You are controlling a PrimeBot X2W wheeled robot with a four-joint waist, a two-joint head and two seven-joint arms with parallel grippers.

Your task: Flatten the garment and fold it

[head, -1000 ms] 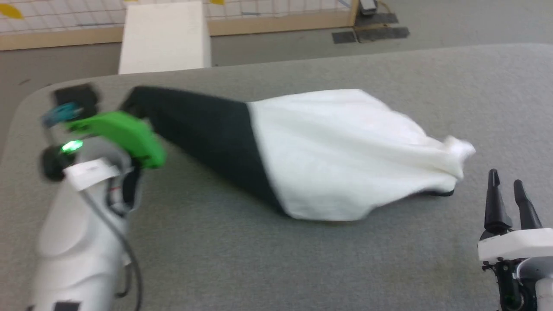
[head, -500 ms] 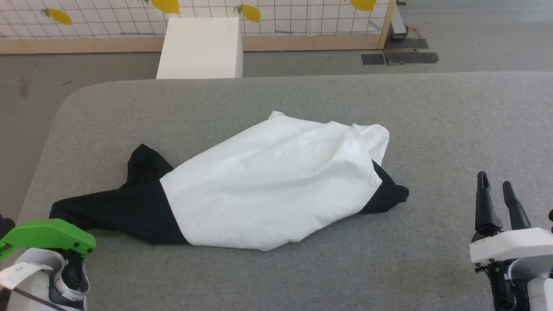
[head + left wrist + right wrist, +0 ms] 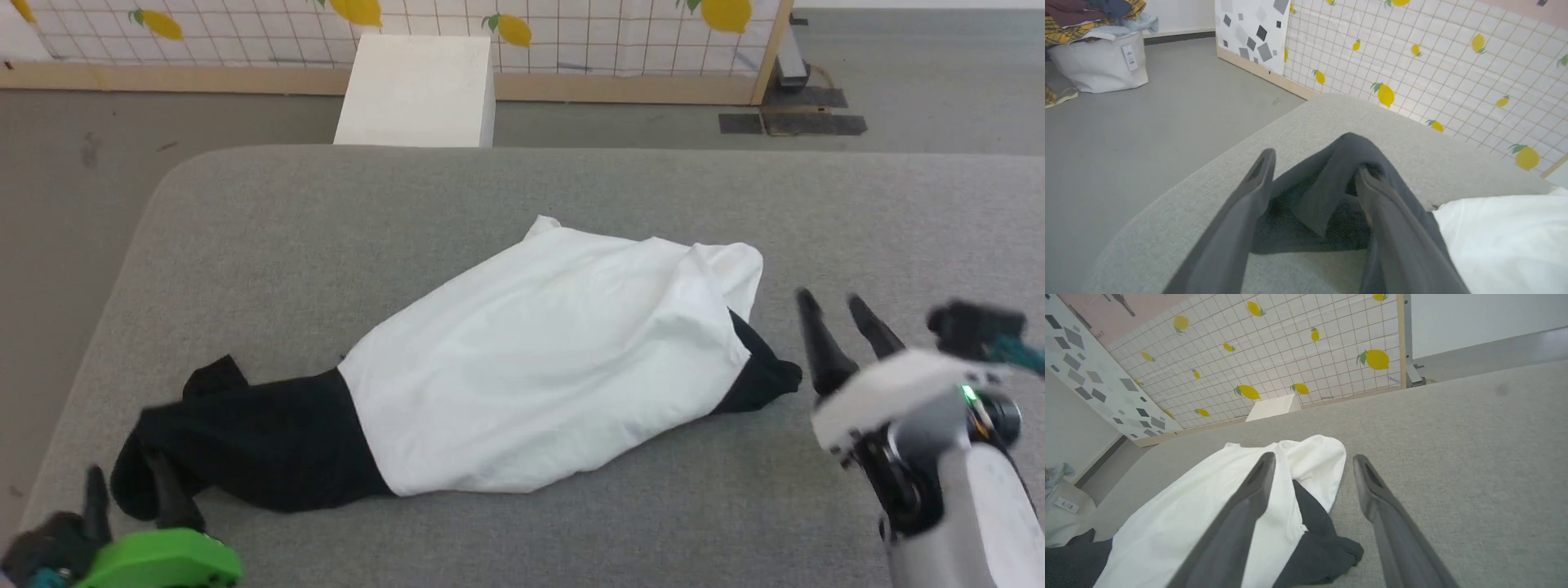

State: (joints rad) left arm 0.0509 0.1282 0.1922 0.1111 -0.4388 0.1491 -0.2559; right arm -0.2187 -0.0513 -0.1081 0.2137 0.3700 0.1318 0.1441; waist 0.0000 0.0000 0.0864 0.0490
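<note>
The left gripper (image 3: 131, 494) sits low at the near left corner of the grey fabric-covered table (image 3: 326, 212). Its two dark fingers are spread apart, released, with the crumpled end of a black sleeve lying between them. The right gripper (image 3: 831, 304) hovers just beside the other black sleeve, tilted leftward, fingers likewise apart and grasping nothing. The thin white-bodied, black-sleeved shirt (image 3: 547, 367) lies rumpled across the table's middle. The left wrist view takes in a pale laundry bag (image 3: 1098, 61) heaped with clothes on the floor, and the head view shows a white box (image 3: 416, 90) beyond the table.
</note>
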